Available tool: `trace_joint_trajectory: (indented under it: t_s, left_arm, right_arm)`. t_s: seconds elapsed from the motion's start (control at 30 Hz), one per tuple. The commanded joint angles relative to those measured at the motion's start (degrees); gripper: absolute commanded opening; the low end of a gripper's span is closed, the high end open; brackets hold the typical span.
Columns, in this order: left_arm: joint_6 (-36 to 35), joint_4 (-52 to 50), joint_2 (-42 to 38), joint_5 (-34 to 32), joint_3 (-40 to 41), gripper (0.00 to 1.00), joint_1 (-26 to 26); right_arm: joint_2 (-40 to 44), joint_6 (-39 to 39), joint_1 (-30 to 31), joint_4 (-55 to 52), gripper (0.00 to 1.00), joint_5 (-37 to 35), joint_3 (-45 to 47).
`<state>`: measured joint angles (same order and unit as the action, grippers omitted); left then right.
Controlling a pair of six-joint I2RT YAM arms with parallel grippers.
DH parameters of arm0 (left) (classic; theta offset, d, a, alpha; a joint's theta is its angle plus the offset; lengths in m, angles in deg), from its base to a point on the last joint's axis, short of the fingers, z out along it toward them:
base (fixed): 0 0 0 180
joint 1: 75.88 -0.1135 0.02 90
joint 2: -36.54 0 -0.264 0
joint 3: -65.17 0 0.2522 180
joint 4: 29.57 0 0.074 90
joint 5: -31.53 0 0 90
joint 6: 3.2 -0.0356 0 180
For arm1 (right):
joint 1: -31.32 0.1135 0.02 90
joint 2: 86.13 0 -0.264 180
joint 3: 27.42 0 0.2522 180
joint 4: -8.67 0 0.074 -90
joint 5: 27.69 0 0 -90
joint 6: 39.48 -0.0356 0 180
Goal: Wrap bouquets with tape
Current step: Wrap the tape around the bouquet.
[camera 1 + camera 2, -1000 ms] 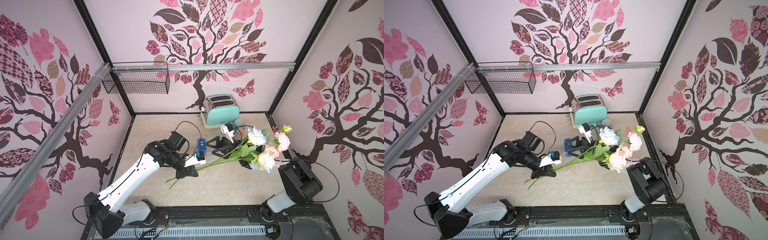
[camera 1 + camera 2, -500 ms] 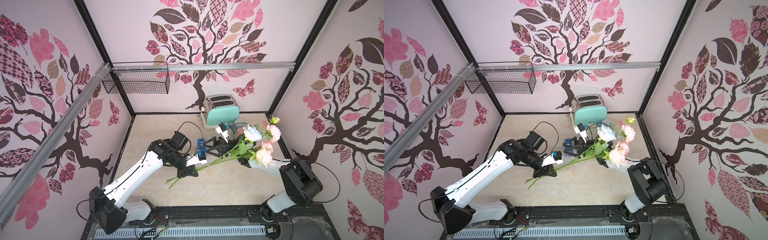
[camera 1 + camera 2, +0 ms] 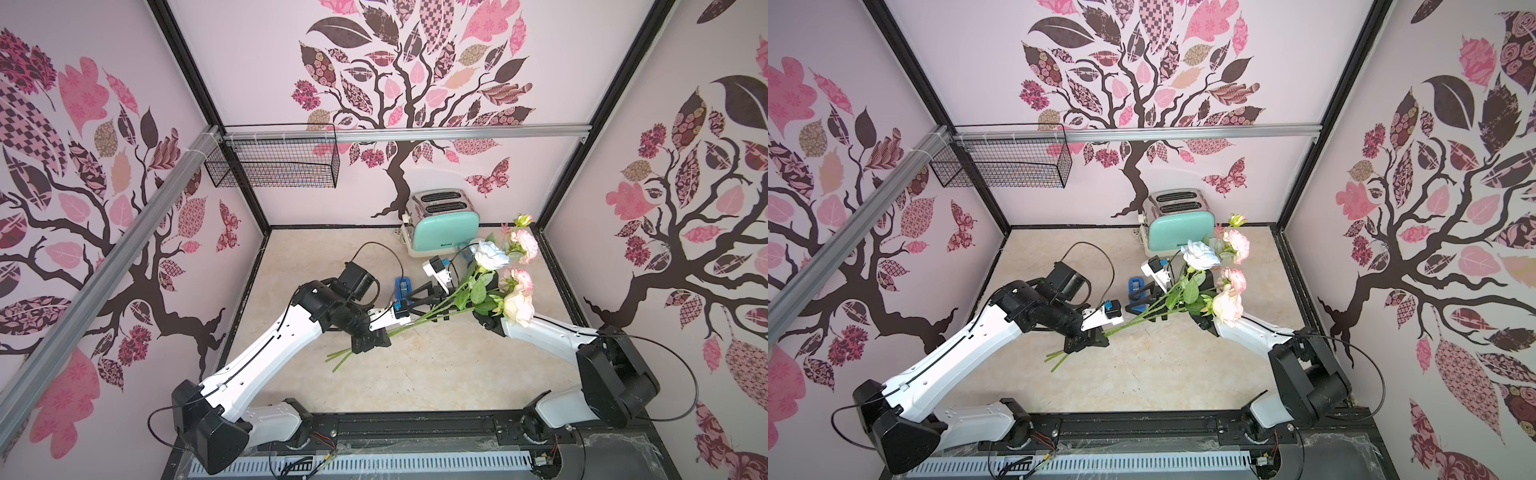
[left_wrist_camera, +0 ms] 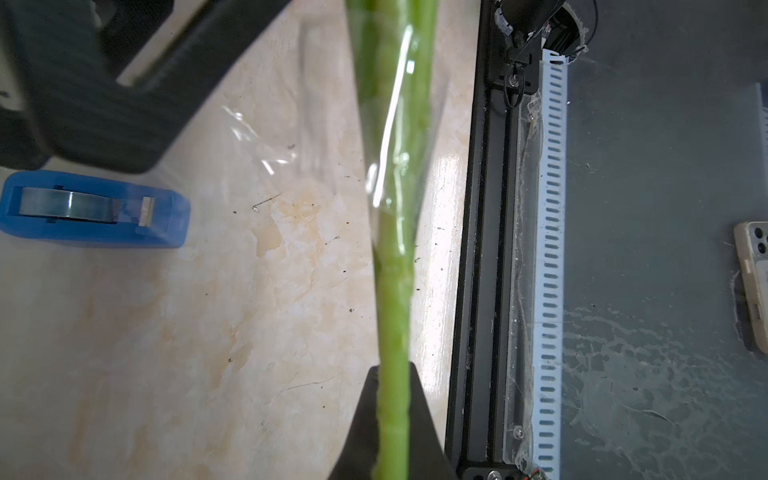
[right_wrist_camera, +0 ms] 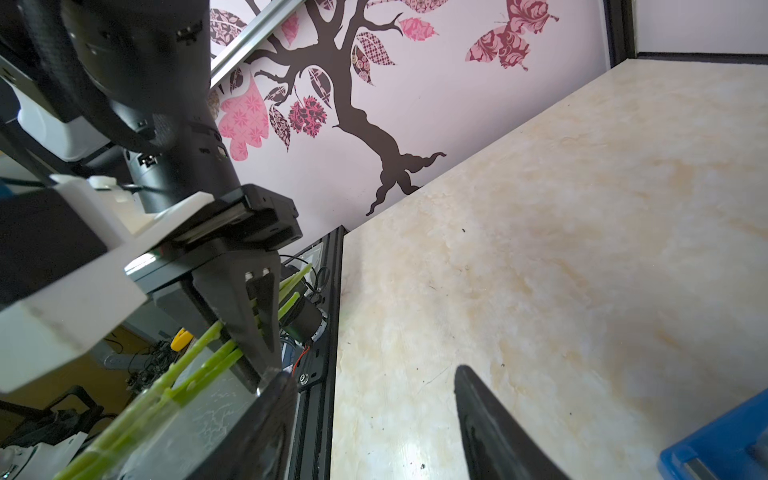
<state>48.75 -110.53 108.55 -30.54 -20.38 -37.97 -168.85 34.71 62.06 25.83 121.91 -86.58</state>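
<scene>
While the left gripper (image 3: 368, 340) has its jaws closed on the lower stems of the bouquet (image 3: 478, 293), the bunch hangs above the worktop (image 3: 415, 382). It slants up from the cut ends near the worktop's middle to the white, pink and cream blooms toward the right wall. In the left wrist view a glossy clear tape strip (image 4: 395, 124) lies over the green stems beyond the jaw tips, with a loose flap standing off to one side.

The right gripper (image 5: 374, 374) sits farther up the stems, between the left gripper and the leaves. Its jaws stand apart: bare worktop shows between them in the right wrist view, and the stems lie outside one finger (image 5: 266, 415).

The blue tape dispenser (image 3: 402, 286) stands on the worktop just behind the two grippers. A mint toaster (image 3: 442, 224) stands against the back wall, and a black wire basket (image 3: 274, 166) hangs from the rail at the back left.
</scene>
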Motion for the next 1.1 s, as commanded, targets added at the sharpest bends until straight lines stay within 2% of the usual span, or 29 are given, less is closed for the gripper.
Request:
trace_joint_trajectory:
  t_s: [0.0, 0.17, 0.27, 0.37, 0.53, 0.67, 0.8, 0.97, 1.07]
  left_arm:
    - [0.5, 2.6, -1.3, -1.5, 0.1, 0.0, 0.2]
    - [1.9, 4.7, -1.7, -3.9, 1.0, 0.0, 0.2]
    - [3.4, 6.5, -1.2, -4.8, 1.2, 0.0, 0.2]
    - [3.7, 6.0, 0.3, -4.7, 0.7, 0.0, 0.1]
    - [4.0, 7.0, 0.1, -4.3, 1.9, 0.0, 0.1]
    - [4.2, 7.6, -0.7, -4.7, 2.3, 0.0, -0.1]
    - [4.2, 6.8, -0.3, -1.3, 2.6, 0.0, -0.2]
    - [3.6, 5.6, 0.7, 0.3, 2.4, 0.0, -0.3]
    - [3.2, 5.0, 0.7, 0.3, 1.2, 0.0, -0.3]
  right_arm:
    - [2.9, 1.0, 0.6, 1.8, 0.64, -0.2, 1.4]
    - [3.3, -6.3, 1.8, 14.2, 0.66, 0.9, 5.8]
    - [2.9, -6.7, 3.4, 15.2, 0.66, 0.8, 6.4]
    - [2.2, -13.9, 3.6, 26.6, 0.65, 0.4, 9.4]
    - [0.3, -22.9, 3.6, 42.7, 0.66, -4.5, 12.7]
    - [-3.9, -31.6, 3.7, 56.4, 0.69, -3.2, 13.3]
    - [-7.1, -37.6, 3.7, 65.9, 0.68, -1.8, 12.6]
    - [-7.5, -38.6, 3.9, 68.1, 0.69, 0.5, 12.2]
    - [-7.0, -39.2, 3.8, 68.1, 0.75, 2.2, 13.0]
